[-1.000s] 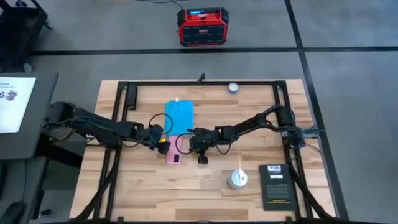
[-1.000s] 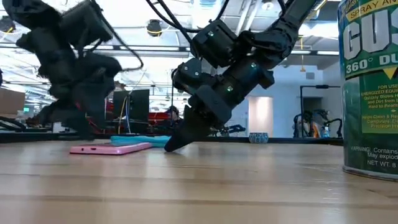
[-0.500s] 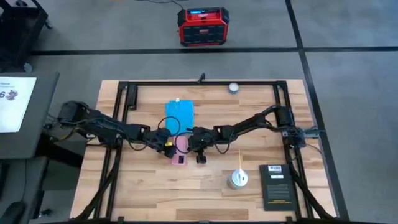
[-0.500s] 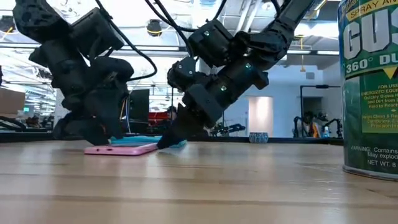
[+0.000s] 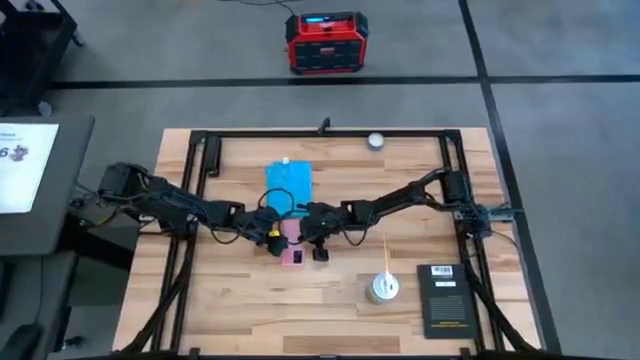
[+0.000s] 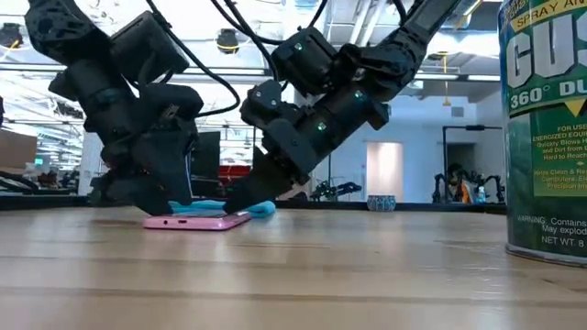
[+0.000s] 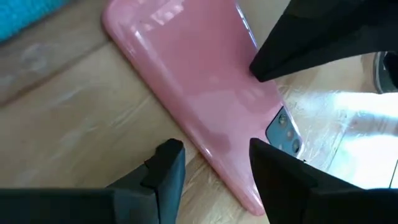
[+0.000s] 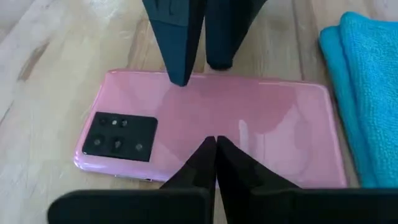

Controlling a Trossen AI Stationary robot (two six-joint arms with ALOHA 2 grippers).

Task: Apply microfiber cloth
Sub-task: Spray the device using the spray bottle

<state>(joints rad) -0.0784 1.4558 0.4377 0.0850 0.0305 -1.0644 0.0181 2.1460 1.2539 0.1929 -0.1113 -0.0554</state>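
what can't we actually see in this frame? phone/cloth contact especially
- Phone screen: face-down, pink back up in both wrist views.
- Microfiber cloth: whether it touches the phone; high view too small, low view blocked by right gripper.
- Left gripper contact with the phone: fingers straddle an edge, touch unclear.
- Cloth tag: too small.

Bright even overhead light. Glare streaks on pink phone back [image 7: 205, 93] under my left wrist camera. Low view backlit: my arms dark silhouettes, spray can [image 6: 546, 128] sharp.
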